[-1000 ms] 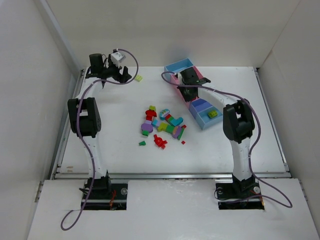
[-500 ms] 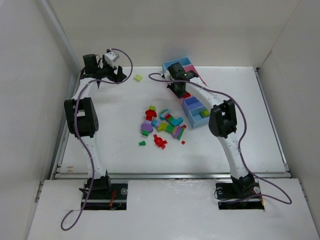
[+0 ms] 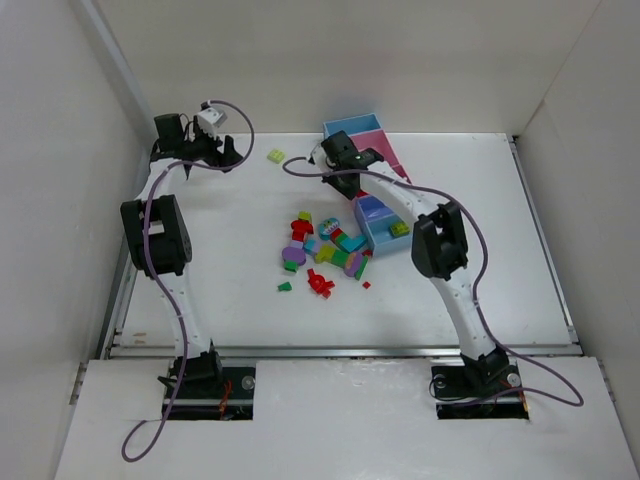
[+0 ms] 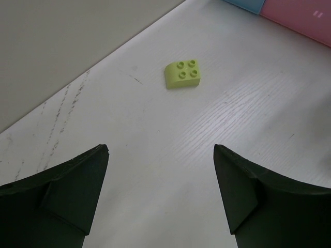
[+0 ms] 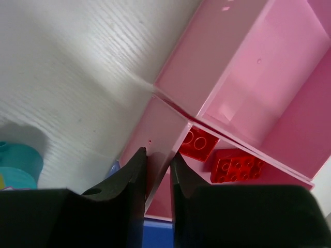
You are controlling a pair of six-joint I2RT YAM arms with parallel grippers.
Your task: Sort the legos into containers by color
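Ahead of our left gripper [image 4: 160,151], jaws apart and empty, yellow-green lego [image 4: 183,74] lies slightly right of centre, far nearer it than right gripper [image 5: 158,157], which straddles the pink bin [image 5: 166,120] wall; we can't tell if it's clamped.

White wood-grain table [image 3: 200,260]. Far side: lone yellow-green brick [image 4: 183,74], four studs up, well apart from rest. Centre: loose cluster of bricks [image 3: 325,250] in red, green, teal, purple, yellow-green. Small green brick [image 3: 285,287] and tiny red piece [image 3: 366,285] just off cluster's near edge. Right of cluster: bin strip [image 3: 352,128] lying diagonally, far end light blue.
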